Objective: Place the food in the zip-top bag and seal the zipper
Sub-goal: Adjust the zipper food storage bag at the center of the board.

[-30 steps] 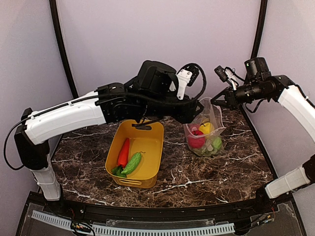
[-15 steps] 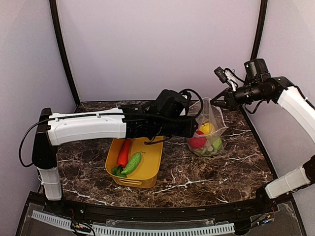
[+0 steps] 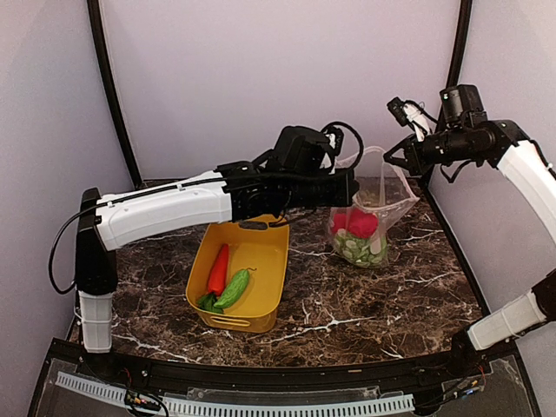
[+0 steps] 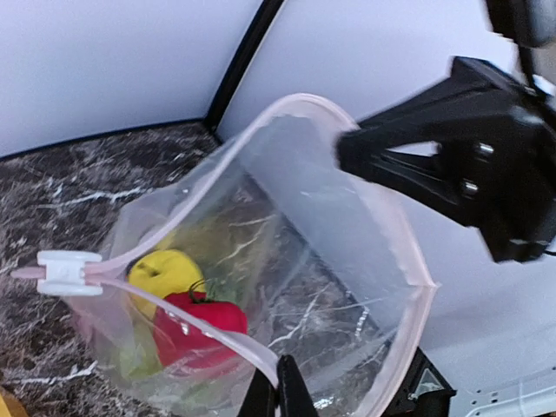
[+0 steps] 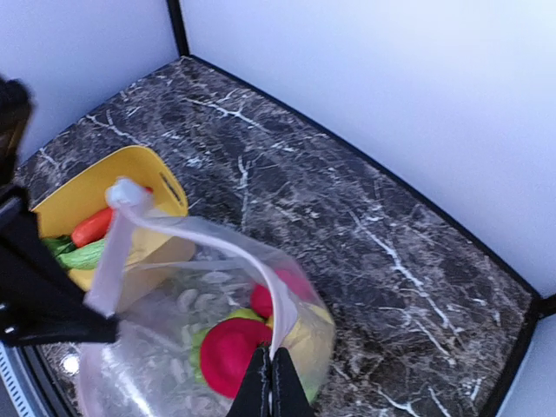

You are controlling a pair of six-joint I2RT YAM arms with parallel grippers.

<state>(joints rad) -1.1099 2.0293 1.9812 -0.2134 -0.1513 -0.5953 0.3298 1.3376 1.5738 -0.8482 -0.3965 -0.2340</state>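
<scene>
The clear zip-top bag (image 3: 379,201) hangs upright between both grippers, its mouth pulled open. My left gripper (image 3: 350,187) is shut on the near-left rim (image 4: 278,393). The right gripper (image 3: 407,159) is shut on the opposite rim (image 5: 270,382). The pinkish zipper (image 4: 300,98) rings the mouth, and its white slider (image 4: 69,271) sits at one end. Inside the bag lie a yellow lemon (image 4: 165,271), red fruit (image 5: 228,352) and green pieces. An orange-red carrot (image 3: 217,269) and a cucumber (image 3: 233,288) lie in the yellow tub (image 3: 265,252).
The yellow tub stands on the dark marble table (image 3: 347,304), left of the bag and under my left forearm (image 3: 174,208). Pale walls and black corner posts (image 3: 109,87) close in the back and sides.
My left arm swung right and stretched out to the bag, then its gripper shut on the rim. The right gripper lifted its side, and the bag mouth opened wider.
</scene>
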